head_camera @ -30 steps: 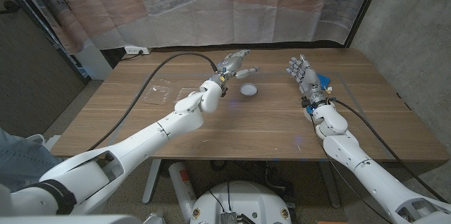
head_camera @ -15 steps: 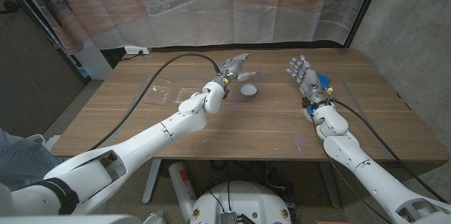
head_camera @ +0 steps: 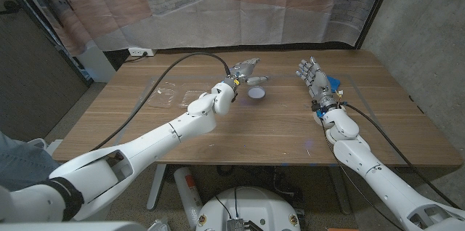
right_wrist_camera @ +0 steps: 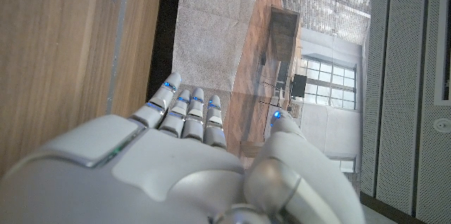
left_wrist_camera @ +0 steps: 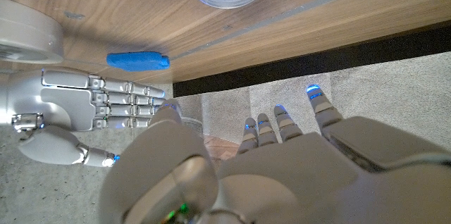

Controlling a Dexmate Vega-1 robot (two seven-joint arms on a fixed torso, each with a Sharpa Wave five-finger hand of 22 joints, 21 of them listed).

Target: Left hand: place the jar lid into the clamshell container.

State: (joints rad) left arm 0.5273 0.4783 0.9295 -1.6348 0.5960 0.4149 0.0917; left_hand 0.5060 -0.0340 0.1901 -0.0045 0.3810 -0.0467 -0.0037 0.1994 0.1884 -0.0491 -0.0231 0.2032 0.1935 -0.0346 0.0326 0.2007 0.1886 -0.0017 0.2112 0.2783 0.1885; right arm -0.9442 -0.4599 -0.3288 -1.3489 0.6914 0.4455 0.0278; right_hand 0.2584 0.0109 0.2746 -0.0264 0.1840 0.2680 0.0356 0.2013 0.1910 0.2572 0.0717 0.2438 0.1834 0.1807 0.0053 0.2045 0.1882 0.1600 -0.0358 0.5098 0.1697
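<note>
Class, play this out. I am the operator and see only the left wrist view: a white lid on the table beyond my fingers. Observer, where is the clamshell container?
Observer: The head view shows the clear clamshell container on the table, to the robot's left of the left hand and apart from the jar lid.
Operator: Does my hand touch the lid?
Observer: No. In the head view it shows beyond the lid, holding nothing.
Operator: And the right hand?
Observer: The right wrist view shows the right hand with fingers apart, holding nothing.
</note>
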